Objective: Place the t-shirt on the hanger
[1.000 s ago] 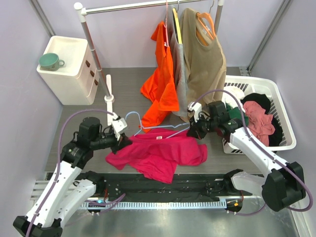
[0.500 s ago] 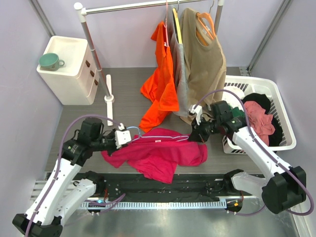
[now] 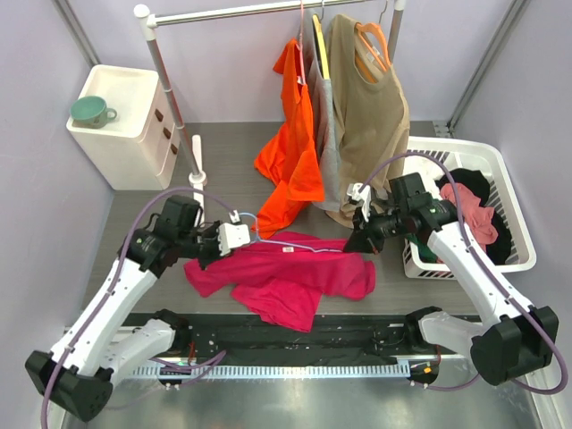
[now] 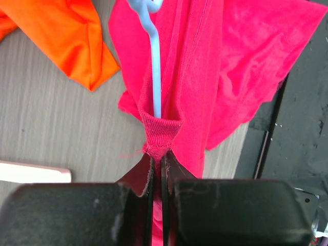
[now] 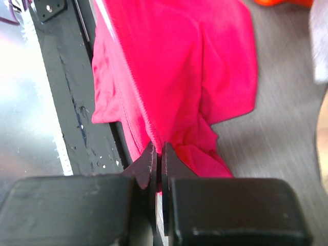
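hanger [image 4: 155, 61]: only one end inside t-shirt [image 4: 230, 66], wire emerging just ahead | left gripper [image 4: 158, 165]: clamped on t-shirt collar | right gripper [image 5: 159, 156]: clamped on t-shirt edge

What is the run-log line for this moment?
left gripper: shut on t-shirt ribbed edge | right gripper: shut on t-shirt edge | hanger: wire inside t-shirt opening | t-shirt: stretched between grippers

The left arm [image 3: 114, 295] and right arm [image 3: 478, 273] both rise from their bases with elbows bowed outward and wrists angled inward toward each other. The left gripper [image 3: 248, 235] has its 2 fingers clamped almost flush on the t-shirt [image 3: 295, 279]. The right gripper [image 3: 355, 242] pinches the t-shirt just as tightly.
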